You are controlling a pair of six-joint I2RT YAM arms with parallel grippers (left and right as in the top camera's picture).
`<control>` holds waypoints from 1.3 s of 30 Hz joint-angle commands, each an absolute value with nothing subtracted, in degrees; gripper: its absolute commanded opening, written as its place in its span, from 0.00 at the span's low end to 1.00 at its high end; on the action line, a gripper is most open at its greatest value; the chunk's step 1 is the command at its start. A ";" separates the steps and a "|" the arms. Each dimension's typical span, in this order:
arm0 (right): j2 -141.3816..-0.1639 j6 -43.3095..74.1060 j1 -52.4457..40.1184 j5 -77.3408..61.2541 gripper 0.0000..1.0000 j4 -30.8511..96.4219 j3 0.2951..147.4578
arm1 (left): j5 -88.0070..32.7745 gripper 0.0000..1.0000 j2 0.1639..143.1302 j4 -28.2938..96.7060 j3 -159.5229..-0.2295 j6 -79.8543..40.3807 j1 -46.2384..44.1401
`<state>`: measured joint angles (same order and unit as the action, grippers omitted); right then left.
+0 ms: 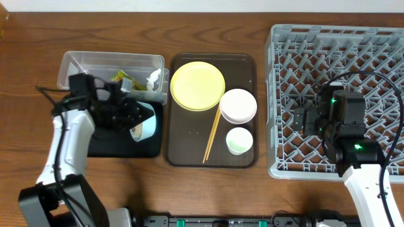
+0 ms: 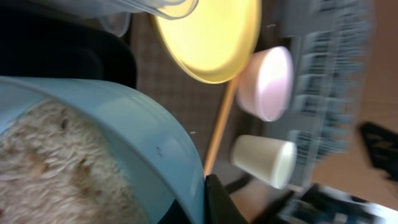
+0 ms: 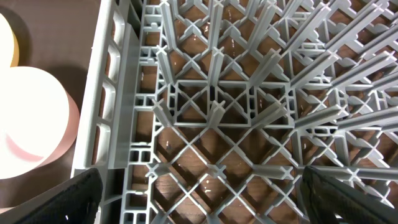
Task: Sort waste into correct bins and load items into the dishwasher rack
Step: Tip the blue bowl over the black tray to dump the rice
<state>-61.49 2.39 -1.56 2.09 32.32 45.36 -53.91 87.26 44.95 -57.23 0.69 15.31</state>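
Observation:
My left gripper is shut on the rim of the light blue bowl, which is tipped on its side over the black tray bin. In the left wrist view rice clings inside the bowl, and one dark finger presses on the rim's outside. The clear tub bin holds the snack wrapper and tissue. My right gripper hovers open over the dishwasher rack, with only grid between its fingertips.
The brown serving tray carries the yellow plate, white bowl, pale green cup and chopsticks. The rack's left wall stands close beside that tray.

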 commanded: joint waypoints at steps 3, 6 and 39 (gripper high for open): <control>-61.52 2.94 -1.10 1.89 0.99 32.38 46.50 | -72.42 0.06 89.41 44.91 -55.55 8.14 21.41; -61.52 2.96 -1.10 1.87 0.99 32.40 46.50 | -73.12 0.06 91.09 45.84 -55.35 8.12 23.64; -61.52 2.94 -1.10 1.87 0.99 32.60 46.50 | -90.11 0.06 99.68 45.98 -55.35 -11.33 28.16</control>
<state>-61.49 2.39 -1.56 2.07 32.36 45.36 -88.40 99.39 46.04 -55.83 -8.40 27.31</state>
